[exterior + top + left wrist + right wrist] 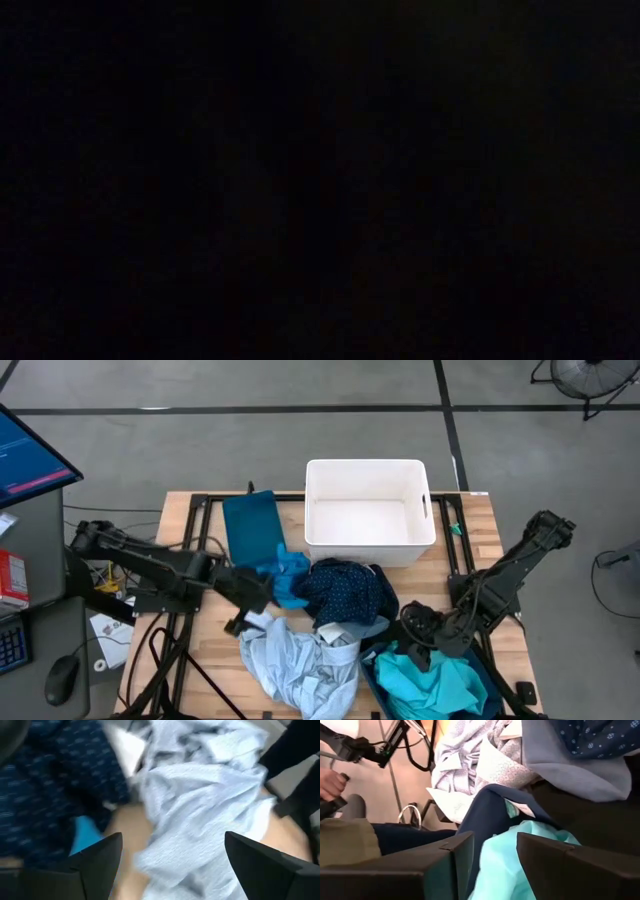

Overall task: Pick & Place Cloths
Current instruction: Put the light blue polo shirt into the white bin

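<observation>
A heap of cloths lies on the table's near half: bright blue, navy with white dots and pale blue-grey. A turquoise cloth fills the navy fabric bin at the near right corner. My left gripper is open, its fingers hovering above the pale blue-grey cloth at the heap's left edge. My right gripper is at the bin's far left corner, part open above the turquoise cloth. The low view is black. My right gripper has its two fingers apart, over the turquoise cloth next to the bin's navy wall. It comes from the table's right side, slanting down. The cloth lies in the bin. How many layers of it, if any, the gripper holds cannot be told.
A white rigid tub stands at the table's far middle. A flat teal fabric bin lies to its left. A monitor and desk clutter sit off the table's left. A person's hand shows beyond the table in the right wrist view.
</observation>
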You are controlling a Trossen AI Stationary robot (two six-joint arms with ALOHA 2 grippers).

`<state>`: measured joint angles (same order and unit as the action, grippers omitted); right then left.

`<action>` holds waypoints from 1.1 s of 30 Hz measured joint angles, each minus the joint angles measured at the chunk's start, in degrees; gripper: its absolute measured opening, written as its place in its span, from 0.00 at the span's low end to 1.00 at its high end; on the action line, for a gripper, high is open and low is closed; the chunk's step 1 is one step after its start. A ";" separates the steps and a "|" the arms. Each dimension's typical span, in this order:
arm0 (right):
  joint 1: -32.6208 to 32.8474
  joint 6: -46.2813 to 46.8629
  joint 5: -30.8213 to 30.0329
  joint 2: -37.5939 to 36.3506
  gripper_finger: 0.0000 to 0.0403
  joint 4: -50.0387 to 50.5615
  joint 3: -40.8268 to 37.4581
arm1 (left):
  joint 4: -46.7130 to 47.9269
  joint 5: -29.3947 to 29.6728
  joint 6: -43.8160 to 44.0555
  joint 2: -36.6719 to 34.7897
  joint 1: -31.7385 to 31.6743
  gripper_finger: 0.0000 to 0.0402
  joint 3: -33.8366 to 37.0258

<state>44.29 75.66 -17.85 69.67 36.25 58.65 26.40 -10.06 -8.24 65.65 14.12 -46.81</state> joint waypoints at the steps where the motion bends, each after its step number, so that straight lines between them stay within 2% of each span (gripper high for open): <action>1: 0.00 -0.90 0.02 0.13 0.36 0.00 -0.02 | -2.04 0.00 1.48 0.06 0.99 0.83 0.72; 7: 0.31 -2.78 0.16 0.08 0.37 0.00 -0.02 | -20.08 0.57 7.05 2.12 4.04 0.83 7.15; 9: 0.33 -2.76 0.45 0.08 0.38 0.00 -0.02 | -23.00 0.65 7.07 3.83 4.83 0.84 8.86; 18: 0.42 -4.20 3.11 0.07 0.42 -0.22 -0.02 | -42.21 1.19 7.24 19.92 7.34 0.84 10.60; 21: 0.43 -4.33 3.21 0.06 0.43 -0.23 -0.02 | -45.51 1.29 7.48 25.24 7.98 0.85 10.65; 26: 0.70 -6.59 3.26 0.06 0.43 0.00 -0.02 | -49.65 2.30 12.99 33.23 8.04 0.85 10.60; 30: 0.70 -9.70 3.41 0.06 0.43 -0.04 -0.02 | -52.12 2.82 15.76 37.09 8.35 0.85 10.08; 33: 0.52 -10.29 3.41 0.06 0.43 0.10 -0.02 | -52.31 5.94 14.52 38.54 9.62 0.80 9.43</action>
<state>44.82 65.37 -14.44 69.73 36.35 58.63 -25.91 -4.12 6.28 104.19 23.73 -37.38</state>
